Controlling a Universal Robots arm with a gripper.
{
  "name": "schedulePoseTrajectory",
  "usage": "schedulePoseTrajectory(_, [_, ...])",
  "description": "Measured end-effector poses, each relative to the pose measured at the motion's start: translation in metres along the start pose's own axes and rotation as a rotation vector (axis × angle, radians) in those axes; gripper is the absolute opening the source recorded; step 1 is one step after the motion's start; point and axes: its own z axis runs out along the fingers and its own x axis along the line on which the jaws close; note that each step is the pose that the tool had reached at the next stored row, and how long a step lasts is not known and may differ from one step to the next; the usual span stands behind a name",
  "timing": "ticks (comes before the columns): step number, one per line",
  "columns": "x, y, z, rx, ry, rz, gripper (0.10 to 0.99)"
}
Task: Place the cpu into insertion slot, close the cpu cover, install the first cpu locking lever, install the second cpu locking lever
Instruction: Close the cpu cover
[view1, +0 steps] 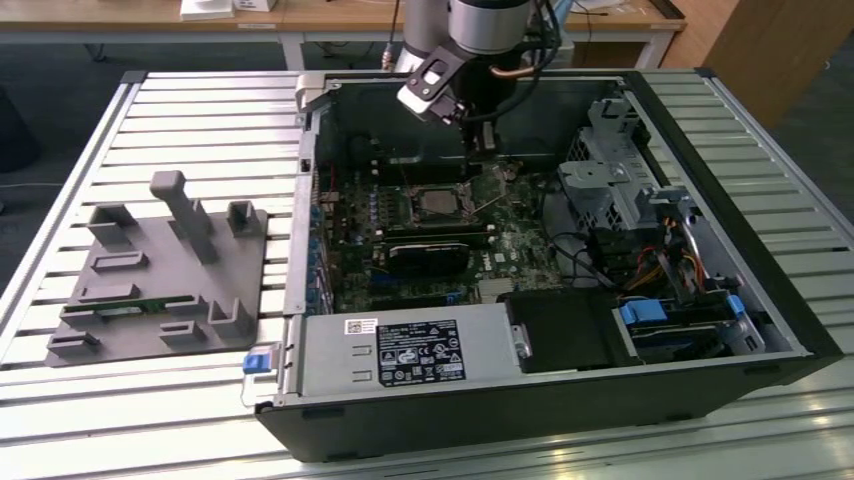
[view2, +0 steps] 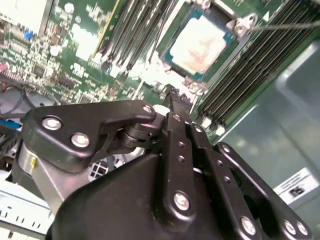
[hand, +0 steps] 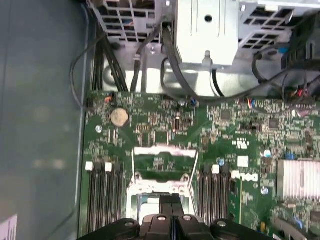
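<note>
Pincer (view2: 175, 99): the fingers are seen pressed together in both wrist views with nothing between them, so it is recorded as closed and empty. It hangs from the arm in the upper middle of the exterior view and is lowered into the open computer case (view1: 534, 420). The tips are near the hinge end of the socket (view2: 168, 55). Whether they touch it cannot be told.

Chip (view2: 200, 42): the pale metal top is seen lying flat inside the socket, just beyond the fingertips. Placement is judged done.

Cover (hand: 163, 149): the silver frame is seen swung up and away from the socket, with green board visible through its window. Closing is judged not yet done.

Lever (view2: 285, 25): a thin metal rod is seen standing off from a socket corner, not tucked down. A second lever cannot be made out. Both lever steps are judged outstanding.

Surroundings: long memory slots (hand: 105, 197) are noted on either side of the socket. A black block (view1: 427, 252) lies just below the socket at the centre of the exterior frame. The case is laid on a slatted bench (view1: 200, 110). A grey parts holder (view1: 147, 280) is set at the exterior view's left, apart from the case.
</note>
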Motion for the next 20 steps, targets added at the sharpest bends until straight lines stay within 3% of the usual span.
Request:
schedulePoseTrajectory(6, [0.0004, 0.0161, 0.0018, 0.004, -0.0008, 0.0, 0.106])
schedulePoseTrajectory(15, [0.0036, 0.026, 0.0055, 0.004, -0.0041, 0.0, 0.106])
schedulePoseTrajectory(20, [0.0046, 0.0368, 0.0077, 0.007, -0.0044, 0.0, 0.106])
